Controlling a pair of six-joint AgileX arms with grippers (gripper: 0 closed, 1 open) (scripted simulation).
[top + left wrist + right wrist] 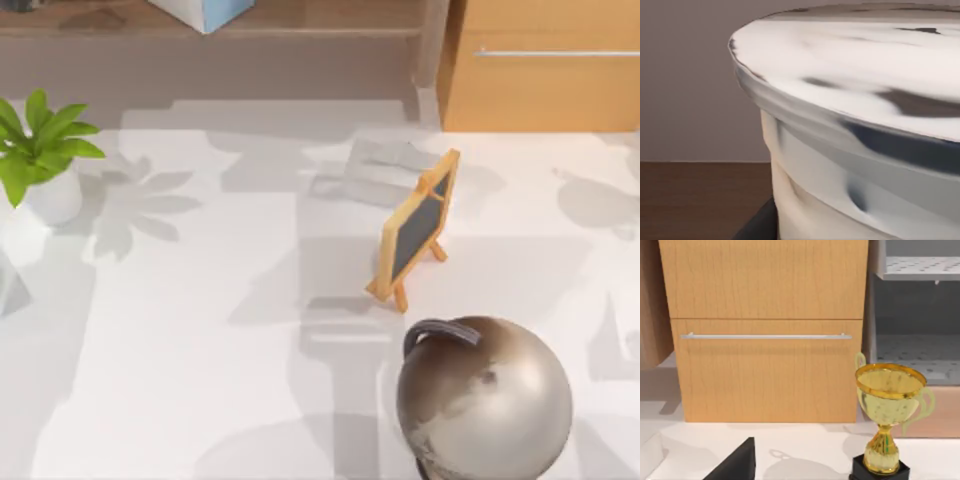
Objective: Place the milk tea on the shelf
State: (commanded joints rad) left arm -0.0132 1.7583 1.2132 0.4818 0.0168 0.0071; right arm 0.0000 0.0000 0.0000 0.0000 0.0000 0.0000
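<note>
One milk tea [850, 100] — one shelf [695, 200]

A white table [200, 350] is crossed by soft grey shadows. An orange-tan cabinet [540, 70] with a silver bar handle [555, 52] is set at its far right corner. Beside the cabinet, grey perforated shelving [920, 265] is seen; a plain mauve-grey wall [690, 90] is seen behind

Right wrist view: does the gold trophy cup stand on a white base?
No, the gold trophy cup stands on a black square base.
</note>
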